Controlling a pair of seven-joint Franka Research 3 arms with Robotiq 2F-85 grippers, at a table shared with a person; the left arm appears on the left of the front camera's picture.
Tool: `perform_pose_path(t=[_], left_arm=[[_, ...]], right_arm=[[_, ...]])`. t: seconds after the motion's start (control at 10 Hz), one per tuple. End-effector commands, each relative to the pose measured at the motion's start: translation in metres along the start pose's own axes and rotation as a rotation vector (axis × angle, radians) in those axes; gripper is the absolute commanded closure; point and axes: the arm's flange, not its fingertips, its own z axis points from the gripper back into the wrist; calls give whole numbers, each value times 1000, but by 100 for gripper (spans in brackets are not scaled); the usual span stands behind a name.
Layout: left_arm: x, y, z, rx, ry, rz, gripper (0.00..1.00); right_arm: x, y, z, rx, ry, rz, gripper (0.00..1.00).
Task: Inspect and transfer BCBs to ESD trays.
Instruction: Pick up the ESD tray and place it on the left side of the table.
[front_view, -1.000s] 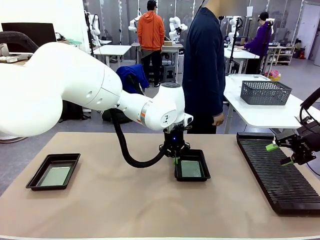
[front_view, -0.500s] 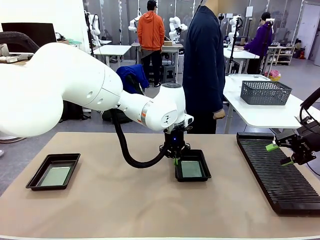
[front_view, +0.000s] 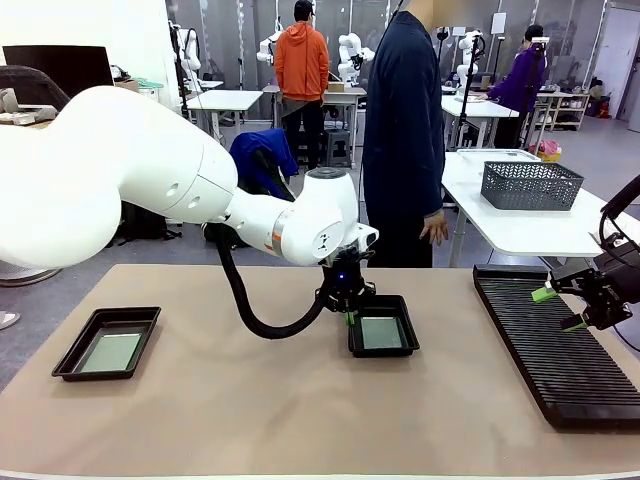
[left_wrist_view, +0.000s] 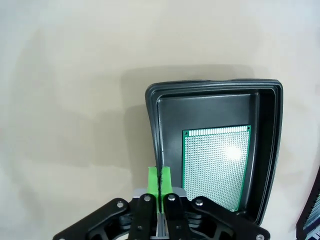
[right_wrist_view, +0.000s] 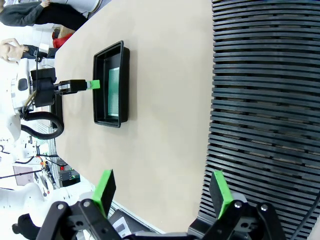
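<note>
Gripping the middle tray's (left_wrist_view: 215, 87) rim, your clenched left gripper (left_wrist_view: 159, 181) could shove that tray and its board (left_wrist_view: 216, 167); right gripper (right_wrist_view: 162, 189) gapes over the rack (right_wrist_view: 267, 100).

text: none legible | labels: none | numbers: none

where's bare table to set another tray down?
Free: the stretch between the left tray and the middle tray, the near strip before both, and the gap between middle tray and slotted rack. Crowded: the middle tray's left rim, where the left gripper is shut.
</note>
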Motion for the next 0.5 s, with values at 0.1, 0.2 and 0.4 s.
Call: perform_pose_path(t=[0.1,0.2,0.4], left_arm=[[-14,41,2,-156,0,-27,98],[-16,50,4,-177,-13,-33,98],[-27,63,18,-194,-40,-49,98]], right_arm=[[-2,0,0,5,-2,-2,0],[-2,0,0,5,-2,-2,0],[-2,0,0,5,-2,-2,0]])
